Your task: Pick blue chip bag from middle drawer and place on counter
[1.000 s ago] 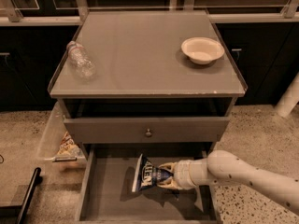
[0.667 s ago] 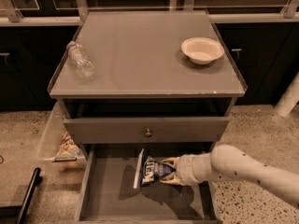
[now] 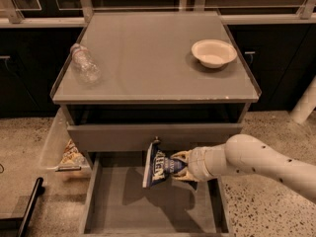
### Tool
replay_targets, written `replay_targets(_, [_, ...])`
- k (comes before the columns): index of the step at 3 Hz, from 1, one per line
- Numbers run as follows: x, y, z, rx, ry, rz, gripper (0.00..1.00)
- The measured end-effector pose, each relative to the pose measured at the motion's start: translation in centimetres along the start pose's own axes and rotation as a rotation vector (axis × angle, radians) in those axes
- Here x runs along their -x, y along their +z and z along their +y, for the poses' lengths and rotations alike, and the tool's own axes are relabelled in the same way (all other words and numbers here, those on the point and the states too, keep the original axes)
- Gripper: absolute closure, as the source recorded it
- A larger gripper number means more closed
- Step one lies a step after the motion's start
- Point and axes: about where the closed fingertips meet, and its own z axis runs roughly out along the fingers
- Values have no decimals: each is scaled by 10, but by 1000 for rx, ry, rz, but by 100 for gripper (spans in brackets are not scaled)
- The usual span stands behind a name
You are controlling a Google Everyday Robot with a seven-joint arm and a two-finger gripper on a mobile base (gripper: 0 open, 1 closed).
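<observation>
One open middle drawer [image 3: 123,206] is lying at bottom centre; above its floor the pincer [image 3: 178,166], at lower centre, is clamping the blue chip bag [image 3: 157,164]; farther up, the desk [image 3: 153,58] is carrying a bottle [image 3: 85,68] and a white bowl [image 3: 213,53].

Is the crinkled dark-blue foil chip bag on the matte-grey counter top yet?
No, the gripper holds the dark-blue foil chip bag over the open grey wooden drawer, below the counter.

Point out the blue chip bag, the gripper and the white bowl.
blue chip bag [image 3: 157,167], camera view, its lettered face.
gripper [image 3: 178,165], camera view, between fingertips, over the middle drawer [image 3: 123,201].
white bowl [image 3: 213,53], camera view, its hollow.
</observation>
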Motion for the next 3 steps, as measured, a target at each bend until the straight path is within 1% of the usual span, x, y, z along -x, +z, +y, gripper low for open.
replay_targets(1, [0,0,0,0,0,0,100])
replay_targets(2, [16,-12,5,-2,-32,-19,100])
replay_targets(3, [52,-40,-3,-20,-120,-27,100])
